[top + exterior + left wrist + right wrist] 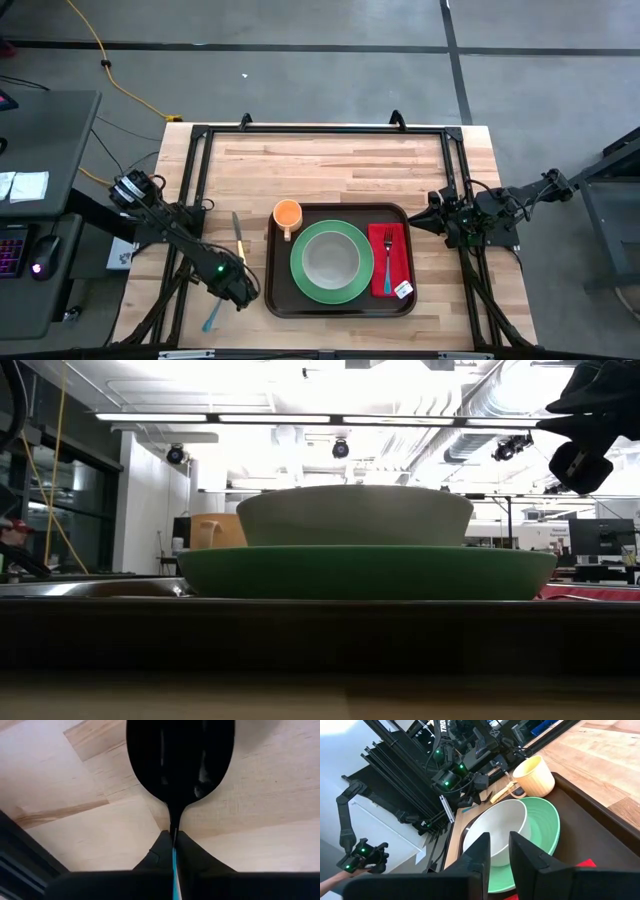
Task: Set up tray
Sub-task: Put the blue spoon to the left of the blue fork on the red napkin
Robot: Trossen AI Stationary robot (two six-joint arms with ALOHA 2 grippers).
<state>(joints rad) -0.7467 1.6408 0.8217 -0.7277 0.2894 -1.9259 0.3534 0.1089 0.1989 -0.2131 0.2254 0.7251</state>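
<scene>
At the left, a blue-handled spoon [212, 318] is pinched between the closed fingers of the left gripper [236, 287], low over the tabletop [330, 165]. The tray [281, 296] lies centrally. The right gripper [432, 215] is held just beyond it, fingers slightly parted, empty.

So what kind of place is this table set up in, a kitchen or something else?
Probably a robotics lab or workshop, not a kitchen. The butcher-block table stands on a bare concrete floor with a yellow cable trailing across it, and exposed ceiling ducts run overhead. A desk with a keyboard sits beside it.
</scene>
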